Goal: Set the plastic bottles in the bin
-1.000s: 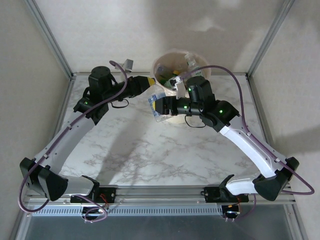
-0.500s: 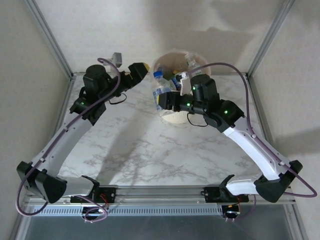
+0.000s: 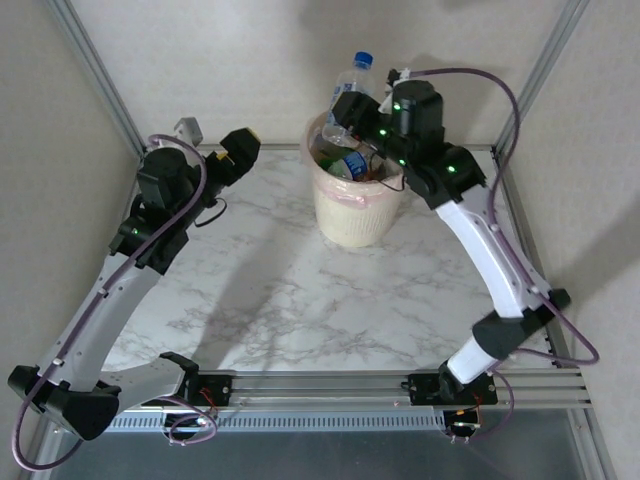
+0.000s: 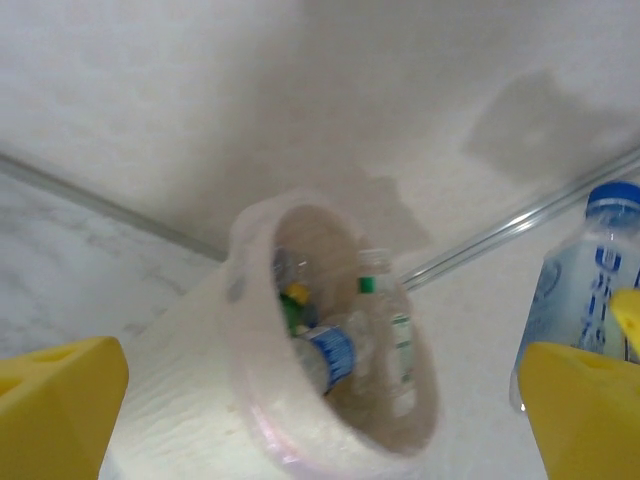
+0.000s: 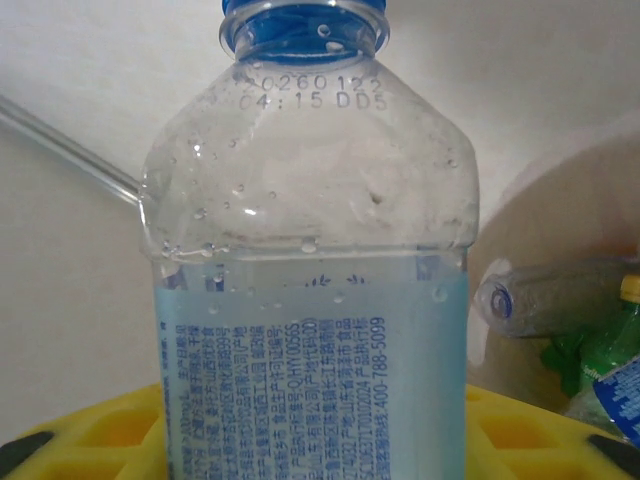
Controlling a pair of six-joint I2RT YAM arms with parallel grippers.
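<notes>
**Blue-capped bottle [image 3: 355, 78] held over the bin [image 3: 352, 215]**

Your bin stands at the far edge of the table [image 3: 280, 290] with several plastic bottles [image 3: 350, 165] inside. Your left gripper [image 3: 240, 148] hangs beside it, fingers spread wide and empty. Your right gripper [image 3: 342, 112] clamps the blue-capped bottle upright above the rim.

Clear bottle [image 5: 310, 250]: glossy transparent plastic, droplets beaded inside the wall, blue plastic cap [image 5: 303, 22], thin printed film label [image 5: 310, 400]. Bin [image 3: 352, 215]: matt pale plastic, thin crinkly pinkish film liner [image 4: 265, 430]. Table [image 3: 280, 290]: smooth marble-look top, slight sheen. Rails [image 3: 330, 385]: brushed metal. Left gripper [image 3: 240, 147] pads [image 4: 60, 400]: matt yellow plastic. Arm shells [image 3: 490, 265]: smooth white plastic, matt black joints. Walls [image 3: 200, 60]: matt pale panels.
</notes>
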